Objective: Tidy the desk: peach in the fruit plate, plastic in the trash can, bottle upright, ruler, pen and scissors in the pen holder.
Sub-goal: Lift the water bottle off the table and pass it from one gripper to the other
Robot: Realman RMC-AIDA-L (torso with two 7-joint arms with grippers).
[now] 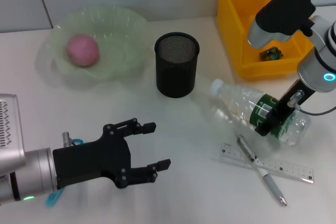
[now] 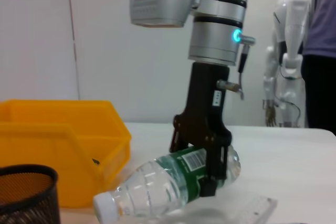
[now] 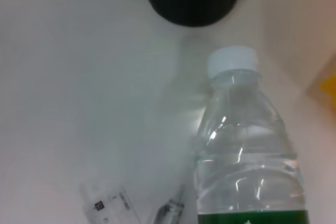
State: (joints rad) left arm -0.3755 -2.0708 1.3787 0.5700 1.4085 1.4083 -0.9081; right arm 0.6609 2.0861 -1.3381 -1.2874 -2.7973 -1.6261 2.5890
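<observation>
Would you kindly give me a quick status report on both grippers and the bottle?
Right gripper shut on bottle, bottle lying flat on the desk. Left gripper open, idle near front. Pen and ruler beside bottle; pen holder near the cap.

I see a white tabletop point(image 1: 157, 124). Peach point(image 1: 82, 50) is pink, fruit plate point(image 1: 123, 30) pale translucent green. Pen holder point(image 1: 177, 64) is black mesh. Trash can point(image 1: 236, 35) is bright yellow, with a dark greenish scrap point(image 1: 272, 53) inside. Bottle point(image 1: 247, 109) is clear plastic, white cap point(image 1: 217, 87), green label point(image 1: 261, 110) with a white barcode patch. Ruler point(image 1: 273, 166) is transparent with black tick marks, pen point(image 1: 260, 167) silver-grey. Both grippers, left point(image 1: 152, 146) and right point(image 1: 273, 119), are black on silver-white arms; I see a cyan ring light point(image 1: 329, 76) on the right arm. Light blue handles point(image 1: 54, 198) show under the left arm.
</observation>
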